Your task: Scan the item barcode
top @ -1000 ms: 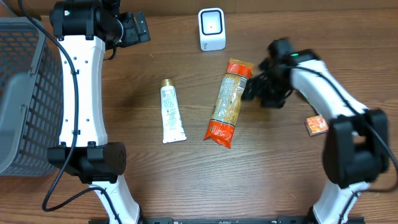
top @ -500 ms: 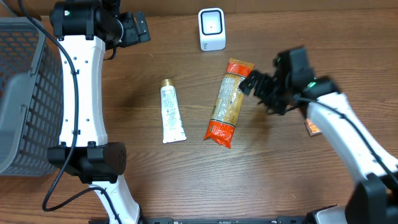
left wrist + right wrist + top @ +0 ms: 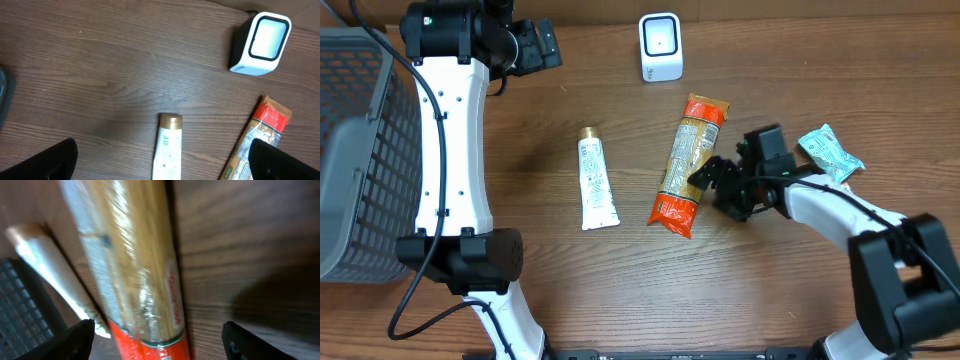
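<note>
Wooden table (image 3: 620, 290) bears pasta packet (image 3: 682, 170), right jaws spread astride it.

You have one table, one basket, one scanner, four loose items and two arms in front of you.

Count one wooden table (image 3: 620, 290), one grey mesh basket (image 3: 355, 170) and one white scanner (image 3: 660, 47). Of the loose items you have one of each kind: one white tube (image 3: 597, 182) with a gold cap, one long pasta packet (image 3: 687, 165) with orange ends, one small teal packet (image 3: 830, 155), and one small orange box. The arms number two, a left arm (image 3: 450, 150) and a right arm (image 3: 830, 205), both white with black joints.
</note>
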You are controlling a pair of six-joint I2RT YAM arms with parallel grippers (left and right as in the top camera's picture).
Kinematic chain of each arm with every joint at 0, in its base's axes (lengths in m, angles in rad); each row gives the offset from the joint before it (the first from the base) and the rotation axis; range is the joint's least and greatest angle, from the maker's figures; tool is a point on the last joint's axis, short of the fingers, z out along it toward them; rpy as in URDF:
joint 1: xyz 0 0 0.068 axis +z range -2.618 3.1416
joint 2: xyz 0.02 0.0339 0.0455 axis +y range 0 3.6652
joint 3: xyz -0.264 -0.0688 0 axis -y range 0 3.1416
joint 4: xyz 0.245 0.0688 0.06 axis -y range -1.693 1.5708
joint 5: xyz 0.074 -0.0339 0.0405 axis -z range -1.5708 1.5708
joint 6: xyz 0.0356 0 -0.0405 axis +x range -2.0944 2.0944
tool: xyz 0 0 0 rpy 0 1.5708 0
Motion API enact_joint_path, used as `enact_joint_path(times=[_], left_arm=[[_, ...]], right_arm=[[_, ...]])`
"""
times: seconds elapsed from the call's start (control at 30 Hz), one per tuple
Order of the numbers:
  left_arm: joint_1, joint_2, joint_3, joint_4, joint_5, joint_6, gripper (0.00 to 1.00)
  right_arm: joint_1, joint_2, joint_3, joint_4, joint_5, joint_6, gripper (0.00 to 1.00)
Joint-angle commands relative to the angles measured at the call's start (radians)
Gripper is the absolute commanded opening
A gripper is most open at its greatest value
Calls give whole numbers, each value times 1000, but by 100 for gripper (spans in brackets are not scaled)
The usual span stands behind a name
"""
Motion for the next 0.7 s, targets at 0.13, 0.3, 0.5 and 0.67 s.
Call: enact_joint_path(times=[0.13,0.3,0.5,0.67], left_arm=[[-2,2,3,1,-6,11,100],[-2,2,3,0,-6,11,100],[-2,2,3,0,-6,11,100],[-2,2,3,1,-6,11,100]], right_arm=[[91,95,-2,52,6,143,79],[104,99,-2,73,31,142,46],[102,99,1,74,1,89,15],[81,79,77,-20,-53,-70,4]])
